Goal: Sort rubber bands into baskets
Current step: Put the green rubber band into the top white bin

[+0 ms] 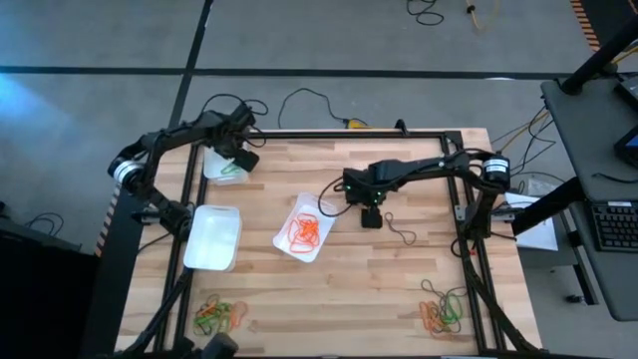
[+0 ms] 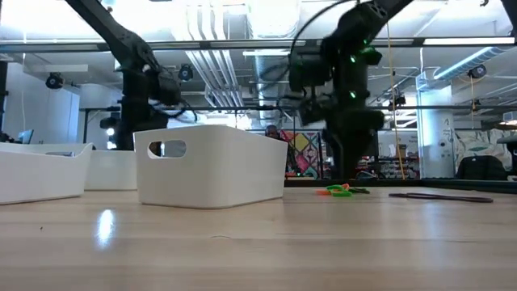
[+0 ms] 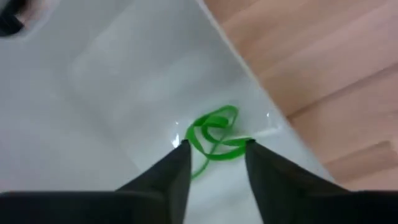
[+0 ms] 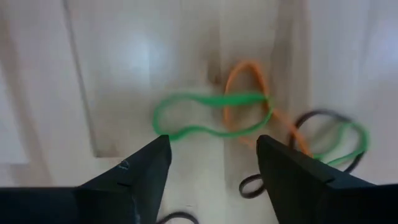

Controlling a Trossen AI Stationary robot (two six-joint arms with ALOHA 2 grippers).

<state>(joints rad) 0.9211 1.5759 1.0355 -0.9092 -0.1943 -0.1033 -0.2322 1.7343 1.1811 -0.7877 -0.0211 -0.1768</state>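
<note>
Wooden slats form the table (image 1: 329, 299) seen from above, with three white plastic baskets on its left and middle. The left gripper (image 3: 214, 152) hangs over the far-left basket (image 1: 221, 165), its jaws parted a little, with green rubber bands (image 3: 216, 134) lying loose on the basket floor just past the fingertips; nothing is held. The right gripper (image 4: 211, 149) hovers near the middle of the table, jaws wide and empty, above a small tangle of bands on bare wood: a green loop (image 4: 208, 115) crossed by an orange one (image 4: 245, 93), with dark ones beside them. The middle basket (image 1: 304, 227) holds orange bands (image 1: 306, 229); the near-left basket (image 1: 212, 237) looks empty. Two more mixed heaps sit at the near-left (image 1: 221, 315) and near-right (image 1: 442, 309) corners. These bands look very light, soft and floppy, likely to snag on each other, so a pinch on a free stretch of one loop, away from crossings, seems best.
</note>
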